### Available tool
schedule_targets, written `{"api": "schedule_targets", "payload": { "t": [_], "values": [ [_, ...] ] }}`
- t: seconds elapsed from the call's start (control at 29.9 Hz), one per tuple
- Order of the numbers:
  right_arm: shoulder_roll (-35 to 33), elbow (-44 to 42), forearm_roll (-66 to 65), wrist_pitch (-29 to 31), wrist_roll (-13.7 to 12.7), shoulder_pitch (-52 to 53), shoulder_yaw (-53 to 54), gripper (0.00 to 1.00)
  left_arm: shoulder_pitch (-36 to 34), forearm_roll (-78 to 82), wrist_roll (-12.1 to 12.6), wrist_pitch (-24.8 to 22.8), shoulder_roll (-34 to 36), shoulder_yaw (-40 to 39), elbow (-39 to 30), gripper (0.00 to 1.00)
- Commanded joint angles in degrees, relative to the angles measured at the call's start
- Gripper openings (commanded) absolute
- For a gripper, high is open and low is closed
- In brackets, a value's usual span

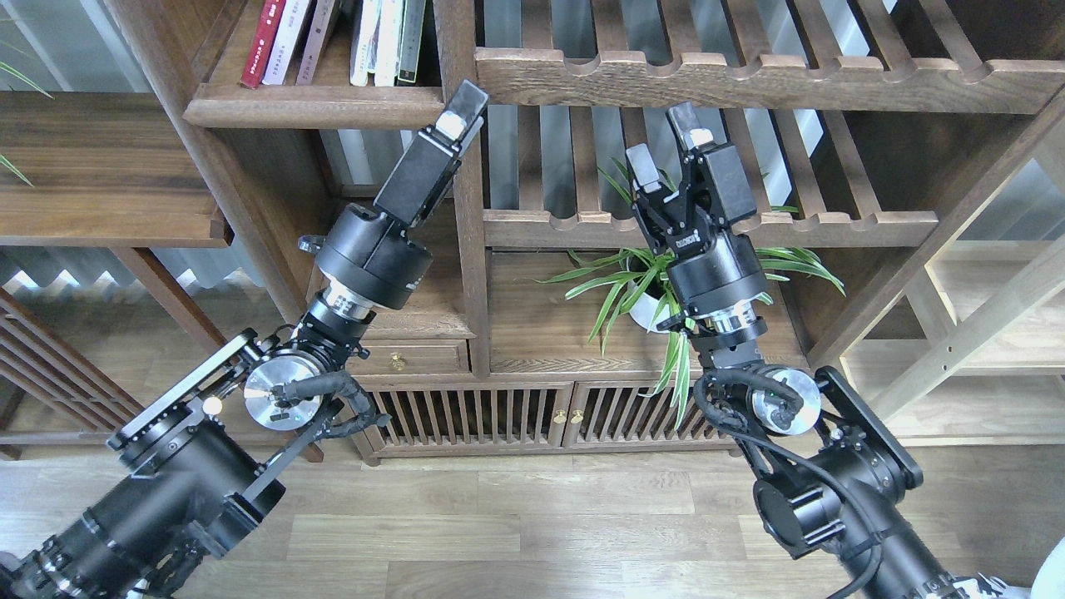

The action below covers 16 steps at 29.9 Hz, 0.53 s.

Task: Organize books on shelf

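Observation:
Three books stand leaning together at the left of the shelf (312,106), a dark board with a moulded front edge: a red one (260,40), a white one (283,40) and a dark brown one (317,40). My left gripper (463,101) is below and to the right of them, in front of the upright post, under the shelf's right end. It is seen side-on, so its fingers cannot be told apart, and nothing shows in it. My right gripper (667,148) is open and empty in front of the slatted shelves, far right of the books.
Thin white and dark-spined books (387,37) stand to the right of the three. An upright post (468,249) divides the unit. There are slatted shelves (749,79), a potted plant (653,291) behind my right wrist, a drawer cabinet (398,359) below, and a side table (100,166) at left.

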Motion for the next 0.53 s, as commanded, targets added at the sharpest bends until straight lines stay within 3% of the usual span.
{"api": "schedule_targets", "payload": {
  "t": [0.0,0.5],
  "values": [
    [0.0,0.0,0.0,0.04,0.0,0.02,0.0,0.99,1.07,0.4,0.0,0.0,-0.06,0.33,0.09,0.99],
    [0.09,0.0,0.0,0.04,0.0,0.02,0.0,0.99,1.16,0.4,0.0,0.0,-0.32,0.42,0.26,0.99]
  ]
}}
